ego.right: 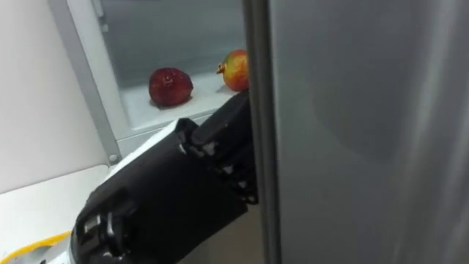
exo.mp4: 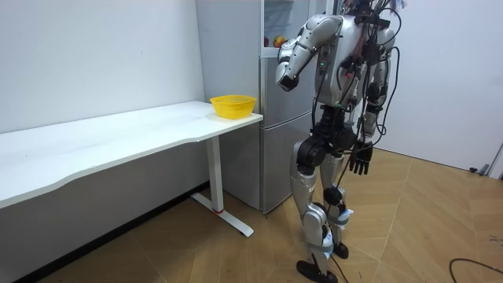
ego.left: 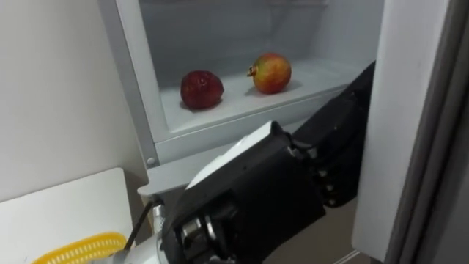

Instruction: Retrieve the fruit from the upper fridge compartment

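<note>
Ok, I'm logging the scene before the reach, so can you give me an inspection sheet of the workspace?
surface: white fridge shelf in the upper compartment, door open.
job's things: dark red fruit and red-yellow fruit on the shelf, side by side, apart, neither held.
clutter: nothing seen.
hands: left hand raised below the shelf front, by the door's edge; right hand hangs open at the robot's side.
cables: nothing seen beyond the robot's own.
surroundings: white table beside the fridge, yellow basket on its fridge end; wooden floor.

Left hand (ego.left: pixel 344 147) partly behind fridge door (ego.left: pixel 410 110)
</note>
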Robot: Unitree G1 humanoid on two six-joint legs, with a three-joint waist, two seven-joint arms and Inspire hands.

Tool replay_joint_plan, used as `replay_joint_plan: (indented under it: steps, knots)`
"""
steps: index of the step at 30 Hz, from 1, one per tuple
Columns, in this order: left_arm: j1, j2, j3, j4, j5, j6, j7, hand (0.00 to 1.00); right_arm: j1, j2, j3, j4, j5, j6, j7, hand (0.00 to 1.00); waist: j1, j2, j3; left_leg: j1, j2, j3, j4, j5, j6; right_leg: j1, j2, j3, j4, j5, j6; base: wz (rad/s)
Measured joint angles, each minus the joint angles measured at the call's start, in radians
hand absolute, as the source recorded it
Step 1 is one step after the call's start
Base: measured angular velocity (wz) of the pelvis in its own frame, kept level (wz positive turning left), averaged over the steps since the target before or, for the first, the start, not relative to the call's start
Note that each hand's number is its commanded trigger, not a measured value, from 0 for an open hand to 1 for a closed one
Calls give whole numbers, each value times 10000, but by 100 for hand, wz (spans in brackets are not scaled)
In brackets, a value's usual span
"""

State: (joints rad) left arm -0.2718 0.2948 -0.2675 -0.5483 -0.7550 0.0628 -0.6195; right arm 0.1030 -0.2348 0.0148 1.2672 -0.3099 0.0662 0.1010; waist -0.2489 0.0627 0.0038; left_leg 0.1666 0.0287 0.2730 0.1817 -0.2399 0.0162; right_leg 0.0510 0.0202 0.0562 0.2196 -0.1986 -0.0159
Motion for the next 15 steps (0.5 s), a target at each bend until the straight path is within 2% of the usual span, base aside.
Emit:
replay_joint_plan:
  steps: [6,8,11,15]
  knots:
    - [-4,28,-4,3,-2,0,9,0,56,-13,0,73,17,-6,31,0,-126,47,-10,10,71,52,-24,-1,-2,9,1,47,4,5,-5,-1]
    - [-10,29,-5,64,-1,-2,33,0,60,-13,-19,78,17,-3,31,0,-185,49,-9,25,109,346,-29,-3,-5,7,7,101,6,11,-13,-7]
    - [-229,26,-88,293,-2,-3,174,0,111,-63,-90,79,140,-3,41,0,-234,78,8,26,117,533,-27,-3,-6,9,15,174,8,21,-13,-8]
    - [-432,27,-129,413,-2,-3,258,0,190,-131,-91,83,368,4,108,0,-319,123,38,44,122,609,-27,-3,-6,5,11,239,11,43,-9,-6]
